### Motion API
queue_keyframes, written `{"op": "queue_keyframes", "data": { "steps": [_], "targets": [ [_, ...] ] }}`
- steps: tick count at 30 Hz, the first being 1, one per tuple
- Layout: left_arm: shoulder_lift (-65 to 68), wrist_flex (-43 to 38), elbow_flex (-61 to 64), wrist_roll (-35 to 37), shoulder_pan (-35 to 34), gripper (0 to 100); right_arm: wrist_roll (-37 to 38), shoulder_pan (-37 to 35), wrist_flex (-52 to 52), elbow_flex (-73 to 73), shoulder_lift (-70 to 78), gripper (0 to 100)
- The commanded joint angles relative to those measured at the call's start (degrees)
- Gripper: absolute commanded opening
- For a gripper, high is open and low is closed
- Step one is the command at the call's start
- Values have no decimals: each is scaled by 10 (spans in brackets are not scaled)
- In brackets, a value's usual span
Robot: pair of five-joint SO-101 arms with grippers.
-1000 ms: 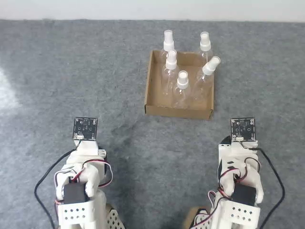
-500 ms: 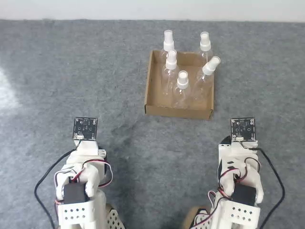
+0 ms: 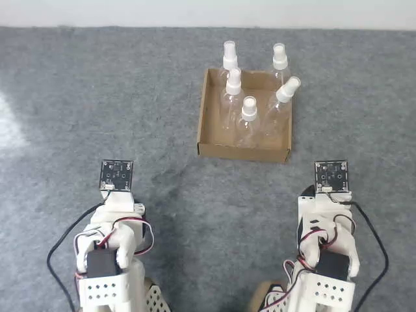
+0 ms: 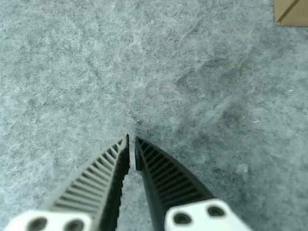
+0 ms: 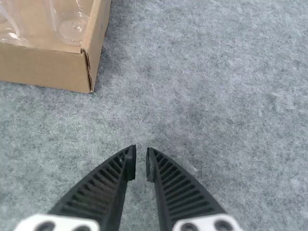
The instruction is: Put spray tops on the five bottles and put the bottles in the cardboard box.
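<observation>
The left arm point(image 3: 110, 257) is sitting folded at the near edge of the grey tabletop point(image 3: 97, 97), close to its near-left corner, with its wrist pointing toward the far edge. The left pincer point(image 4: 132, 139) is hanging low over bare felt. Its ribbed fingers are meeting almost at the tips with only a thin slit between them, and they are gripping nothing.

The cardboard box point(image 3: 242, 152) is resting toward the far edge, a little right of the middle. Five clear bottles are standing in or at it, all wearing white spray tops:
- the back-left bottle point(image 3: 229, 57)
- the middle bottle point(image 3: 233, 88)
- the front bottle point(image 3: 249, 114)
- the back-right bottle point(image 3: 279, 58)
- the tilted bottle point(image 3: 283, 97), leaning toward the box's right wall

The right arm point(image 3: 327, 253) is mirroring the pose near the near-right corner. The right pincer point(image 5: 140, 150) is hovering over felt just short of the box's near-right corner. Its fingers are drawn nearly together with a narrow gap, and they are carrying nothing.

The bases of the two back bottles are hard to make out through the clear plastic. Whether they are standing inside the far wall or just behind it cannot be told. Both wrist views are cutting the box off at the picture's edge.
</observation>
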Motion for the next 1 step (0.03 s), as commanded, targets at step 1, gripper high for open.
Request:
{"op": "queue_keyframes", "data": {
  "steps": [1],
  "targets": [
    [-11, 2, -7, 11, -2, 13, 11, 4, 0, 11, 7, 6]
  ]
}}
